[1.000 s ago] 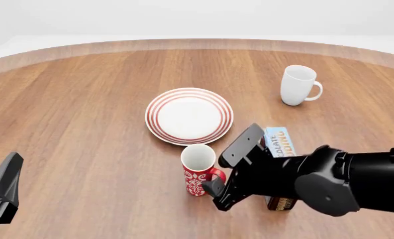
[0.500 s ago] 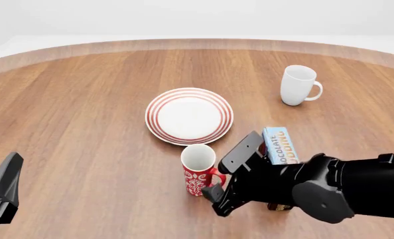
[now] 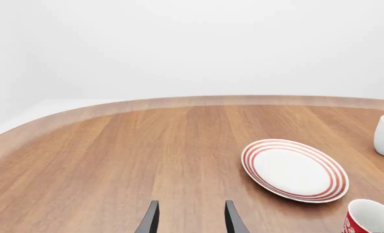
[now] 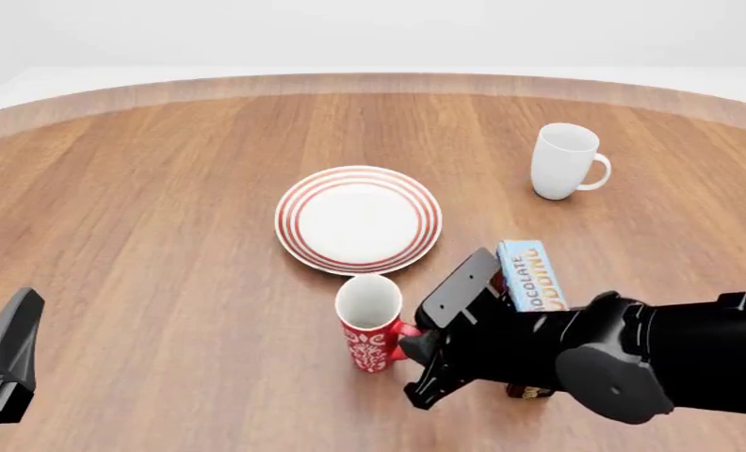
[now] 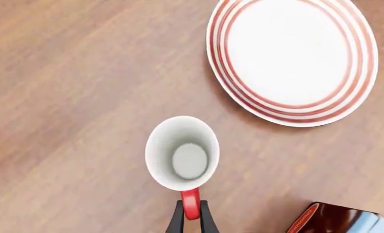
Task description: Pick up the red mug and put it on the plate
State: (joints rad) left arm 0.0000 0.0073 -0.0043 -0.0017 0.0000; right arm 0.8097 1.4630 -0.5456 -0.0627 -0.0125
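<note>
red mug [image 4: 369, 323] upright, handle toward right end effector [image 4: 413, 347]

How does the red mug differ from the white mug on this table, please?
The red mug is red with a white ornamental pattern; the white mug is plain white. The red mug stands near the arms, just in front of the plate; the white mug stands farther off to the right. The right gripper has its jaws shut on the red mug's handle; nothing touches the white mug. Both stand upright, with loop handles.
</note>
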